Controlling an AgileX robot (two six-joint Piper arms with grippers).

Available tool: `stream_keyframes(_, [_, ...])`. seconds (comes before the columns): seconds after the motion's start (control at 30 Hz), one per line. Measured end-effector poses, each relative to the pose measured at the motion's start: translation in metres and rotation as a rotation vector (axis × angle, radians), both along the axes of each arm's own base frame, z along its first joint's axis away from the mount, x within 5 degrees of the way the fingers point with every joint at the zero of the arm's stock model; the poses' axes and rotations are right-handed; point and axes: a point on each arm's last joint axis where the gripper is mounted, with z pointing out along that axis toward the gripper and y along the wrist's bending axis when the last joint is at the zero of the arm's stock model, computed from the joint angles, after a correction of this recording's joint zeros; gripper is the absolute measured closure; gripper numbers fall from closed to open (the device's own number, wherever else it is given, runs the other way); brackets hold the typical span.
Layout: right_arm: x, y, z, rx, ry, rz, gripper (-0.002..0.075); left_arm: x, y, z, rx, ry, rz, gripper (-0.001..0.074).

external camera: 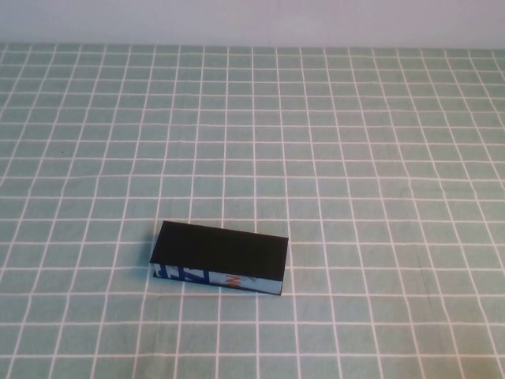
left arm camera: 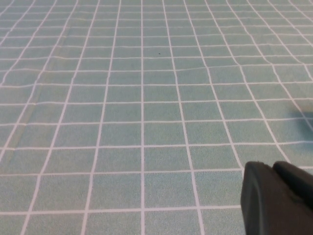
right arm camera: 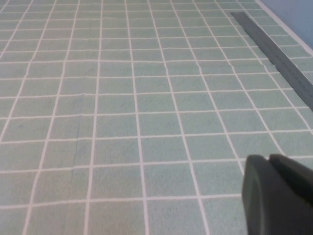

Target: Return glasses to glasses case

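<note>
Glasses case (external camera: 219, 257) shut, near table's (external camera: 379, 158) front edge; glasses unseen. Right gripper (right arm camera: 279, 196) closed, empty, clear of case; left gripper (left arm camera: 276, 196) also closed, empty. Risk: glasses maybe not inside.

Tabletop (external camera: 379, 158) covered by a pale green cloth printed with a regular grid of thin white lines forming square cells; the cloth fills nearly the whole of the high view. Along the far edge of the cloth runs a plain, pale lavender-grey wall (external camera: 252, 20), meeting the cloth in a straight horizontal line. In the right wrist view, a flat dark grey strip (right arm camera: 274, 51) lies on the cloth beside its edge, running straight and parallel to that edge, with a pale blue surface (right arm camera: 298, 19) beyond it. In the left wrist view, the cloth shows slight wrinkles (left arm camera: 29, 112) crossing the grid lines.
</note>
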Motion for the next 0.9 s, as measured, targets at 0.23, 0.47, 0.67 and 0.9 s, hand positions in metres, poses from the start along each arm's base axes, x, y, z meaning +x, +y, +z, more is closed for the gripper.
stream_keyframes(0.23, [0.0002, 0.0046, 0.0001, -0.005, -0.001, 0.053, 0.0737, 0.0000, 0.0000, 0.0000, 0.000, 0.000, 0.000, 0.0733])
stream_keyframes(0.47, [0.0002, 0.0064, 0.0002, 0.051, -0.004, 0.058, 0.0737, 0.0000, 0.0000, 0.0000, 0.000, 0.000, 0.000, 0.0733])
stream_keyframes(0.67, [0.0002, 0.0065, 0.0003, 0.054, -0.004, 0.058, 0.0737, 0.0000, 0.0000, 0.0000, 0.000, 0.000, 0.000, 0.0733])
stream_keyframes(0.9, [0.0002, 0.0066, 0.0003, 0.056, -0.004, 0.058, 0.0737, 0.0000, 0.0000, 0.0000, 0.000, 0.000, 0.000, 0.0733])
